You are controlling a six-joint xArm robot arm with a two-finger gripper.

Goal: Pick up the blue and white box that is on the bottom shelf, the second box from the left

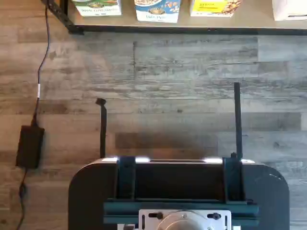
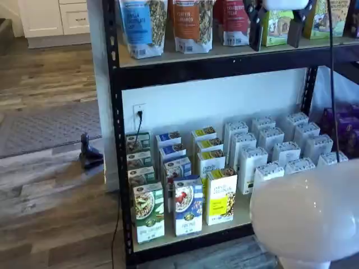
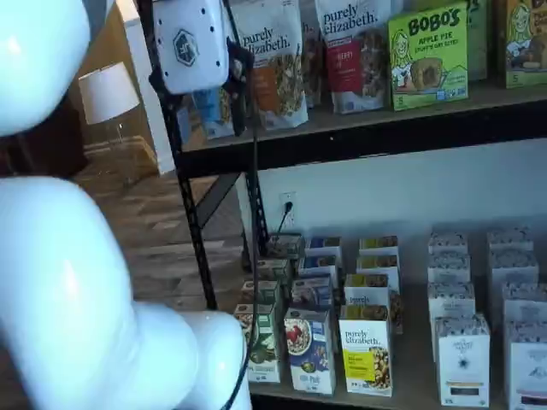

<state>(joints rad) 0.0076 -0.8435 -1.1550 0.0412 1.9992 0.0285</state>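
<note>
Wrist view looks down at the floor (image 1: 182, 76), the bottom shelf (image 1: 192, 24) at twelve o'clock; both shelf views face the rack frontally — sharing that shelf's cartons.

Rows of cartons, the blue and white box (image 2: 188, 205) among them, stand on the bottom shelf (image 2: 185, 238).

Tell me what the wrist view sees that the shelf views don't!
Only the wrist view shows the black power brick on the floor. Only the shelf views show the open claw hanging high by the granola bags, plus the whole bottom shelf. Both show the blue and white box between the green and white carton and the yellow carton.
</note>
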